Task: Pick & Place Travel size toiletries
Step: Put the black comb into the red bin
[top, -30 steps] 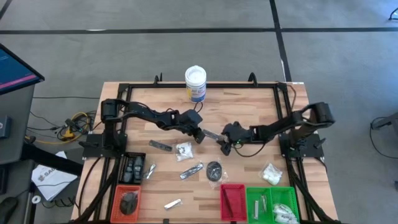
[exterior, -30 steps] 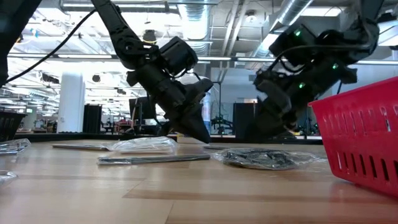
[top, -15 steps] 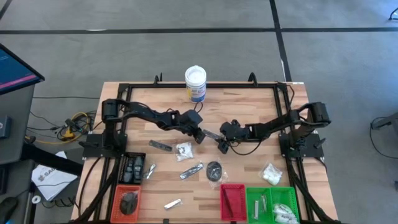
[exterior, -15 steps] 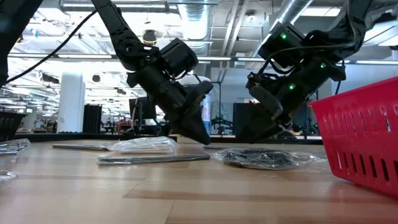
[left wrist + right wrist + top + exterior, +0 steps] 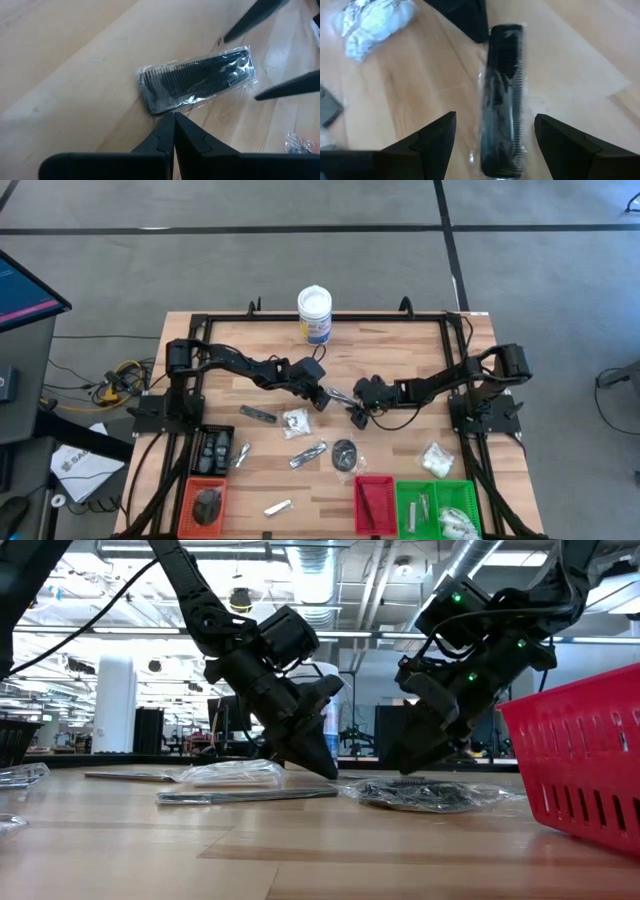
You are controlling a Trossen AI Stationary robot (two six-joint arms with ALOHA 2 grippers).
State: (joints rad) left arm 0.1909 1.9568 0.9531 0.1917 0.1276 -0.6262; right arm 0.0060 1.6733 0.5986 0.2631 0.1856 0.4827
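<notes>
A black comb in a clear wrapper lies flat on the wooden desk near its middle, between the two grippers. The left gripper is closed, its two fingers pressed together into a single point that sits at the edge of the wrapper beside one end of the comb; whether the tip pins the film cannot be told. The right gripper is partly open and points at the comb's other end, with one finger on each side of the wrapped comb, so the comb lies lengthwise in the gap between them and reaches away from the gripper towards the left gripper's dark tip. Neither right finger touches the comb. In the high view the comb shows as a short pale-edged strip just between the left gripper and the right gripper. From the low view both grippers slant down to the desk close together, the left gripper with its tip at the surface. Beside the left gripper, on the side away from the comb, lies a clear packet with white contents, which also appears off to one side of the right gripper's open fingers.
</notes>
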